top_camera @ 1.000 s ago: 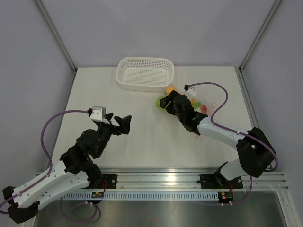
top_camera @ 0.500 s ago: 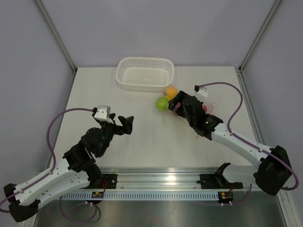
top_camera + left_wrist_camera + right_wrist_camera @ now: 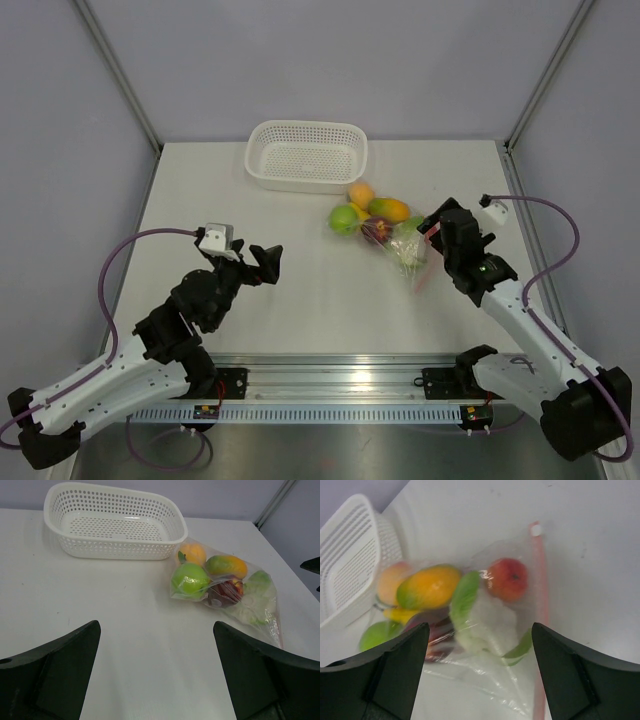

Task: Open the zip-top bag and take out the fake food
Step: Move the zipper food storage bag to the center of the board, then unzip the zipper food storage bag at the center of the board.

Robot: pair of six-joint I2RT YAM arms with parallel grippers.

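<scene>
Looking down on the white table first, two arms bolted at its near edge. Left gripper hovering over bare tabletop, fingers spread wide, gripping nothing, well apart from the bag. Right gripper hanging above the bag's near end, spread wide too (no pinch on the plastic to be seen). At the far edge, a white perforated basket, upright. Just in front of its right corner, lying flat on the table, the zip-top bag, pink zip strip at the end nearer the right arm. Packed inside, the fake food: white cauliflower, green apple, yellow-orange piece, peach, dark red piece, small red fruit.
</scene>
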